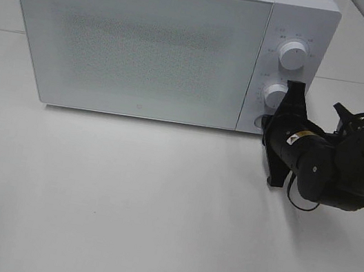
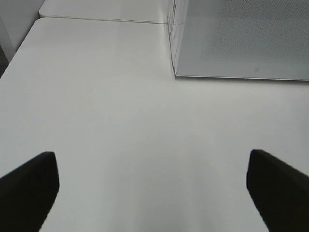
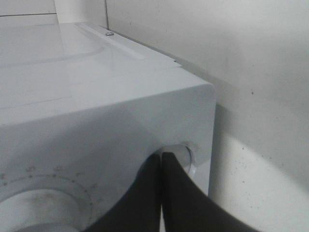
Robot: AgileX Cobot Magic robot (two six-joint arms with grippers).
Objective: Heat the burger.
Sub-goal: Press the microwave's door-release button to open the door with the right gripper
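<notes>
The head and right wrist views let us see the right gripper point(image 3: 161, 155), fingers closed together, tips at the microwave point(image 1: 142, 39) button point(image 3: 186, 153). The left gripper point(image 2: 150, 162) gapes wide over the bench point(image 2: 120, 96).

Glossy black arm point(image 1: 334, 165), yellow label point(image 1: 302, 135).

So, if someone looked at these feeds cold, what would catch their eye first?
The big white microwave, door shut, fills the back of the table. The right gripper, fingers together, has its tips at the microwave's round button. The left gripper hangs open over the table; no burger shows.
</notes>
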